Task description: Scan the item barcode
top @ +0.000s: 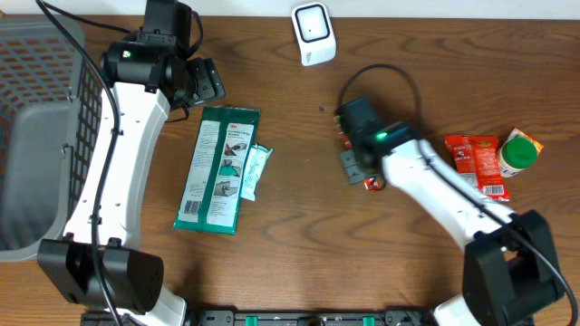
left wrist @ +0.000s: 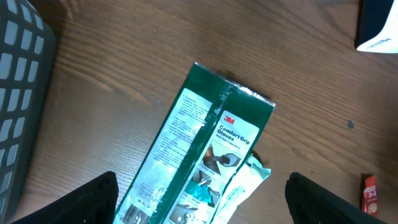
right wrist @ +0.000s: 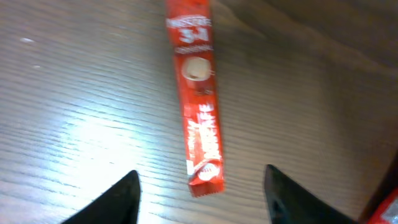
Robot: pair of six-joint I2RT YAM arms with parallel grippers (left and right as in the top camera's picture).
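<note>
On the brown wooden table we see a grey plastic basket with mesh walls at the far left. Near it lies a flat green packet of gloves with white labels, and a small pale sachet touches its right edge. At the right side lies a red foil snack packet, with a small round container with a green lid just beside it.
</note>
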